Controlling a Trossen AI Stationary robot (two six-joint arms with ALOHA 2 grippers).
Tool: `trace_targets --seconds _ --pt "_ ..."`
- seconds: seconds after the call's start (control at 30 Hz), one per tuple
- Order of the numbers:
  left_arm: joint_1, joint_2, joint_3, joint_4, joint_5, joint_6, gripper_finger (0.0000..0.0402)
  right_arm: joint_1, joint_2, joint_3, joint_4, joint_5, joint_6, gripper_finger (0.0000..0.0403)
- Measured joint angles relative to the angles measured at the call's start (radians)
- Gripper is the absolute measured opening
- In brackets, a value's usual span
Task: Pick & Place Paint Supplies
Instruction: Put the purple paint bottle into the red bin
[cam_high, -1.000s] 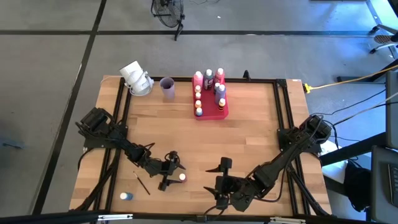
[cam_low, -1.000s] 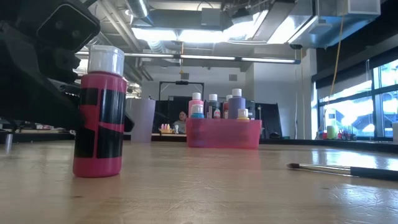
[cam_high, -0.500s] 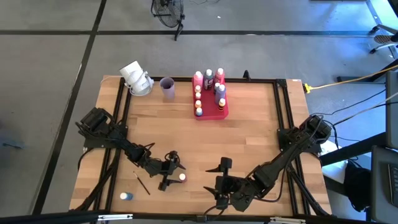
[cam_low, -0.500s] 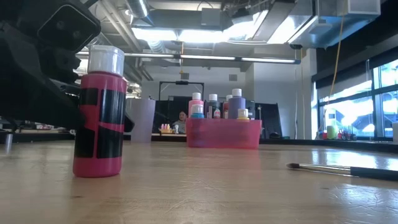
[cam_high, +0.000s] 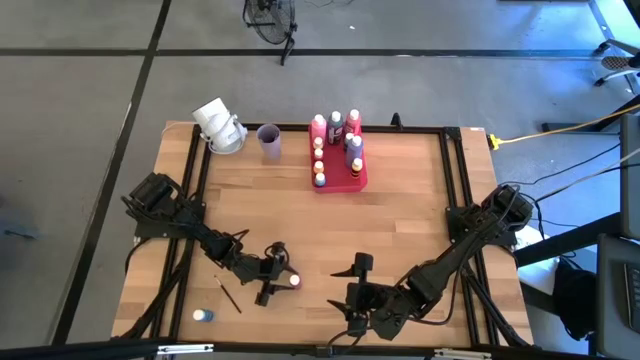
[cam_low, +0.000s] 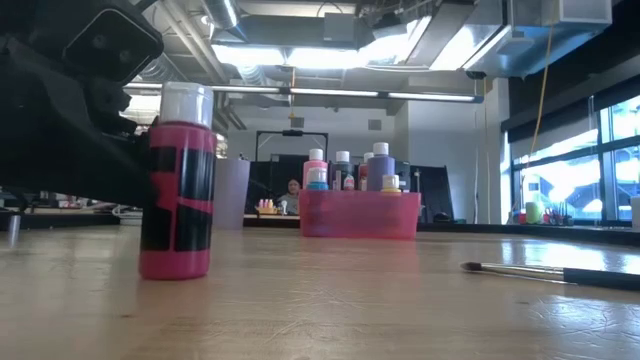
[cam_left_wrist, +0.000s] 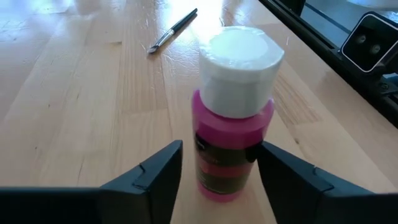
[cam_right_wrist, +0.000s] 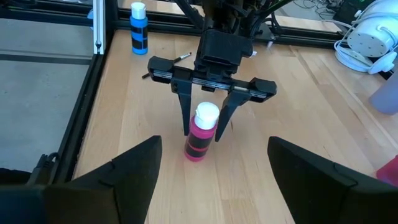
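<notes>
The left gripper (cam_high: 280, 280) is low over the front of the wooden table (cam_high: 400, 220). Its two fingers (cam_right_wrist: 184, 112) stand apart, one on each side of a pink paint bottle (cam_high: 294, 283) with a white cap. I cannot tell if they touch it. The bottle stands upright on the wood. A thin paintbrush (cam_high: 228, 296) lies nearby, and a blue bottle (cam_high: 203, 315) stands past it by the front edge. The right gripper (cam_high: 358, 290) waits just beside, wide open, holding nothing. Far back, a pink-red tray (cam_high: 340, 180) holds more bottles next to a lilac cup (cam_high: 268, 141).
</notes>
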Motion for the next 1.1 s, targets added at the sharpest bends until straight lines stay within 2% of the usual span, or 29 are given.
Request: trace_targets --seconds 0.33,0.63,0.83,1.0,1.1 --pt "0.0 0.0 0.0 0.0 -0.001 0.008 0.0136 0.0 0.0 0.0 0.0 0.0 0.0 0.0298" --pt "0.0 0.0 0.0 0.0 -0.001 0.009 0.013 0.0 0.0 0.0 0.0 0.0 0.0 0.0298" --pt "0.0 -0.002 0.0 -0.001 -0.011 0.009 0.013 0.0 0.0 0.0 -0.003 -0.069 0.0 0.0298" --pt "0.0 -0.026 0.0 -0.024 -0.064 0.017 0.0129 -0.001 0.0 0.0 -0.003 -0.074 0.0 0.0298" --pt "0.0 -0.054 0.011 -0.094 -0.094 0.017 0.0129 -0.001 0.0 0.0 -0.002 -0.075 0.0 0.0298"
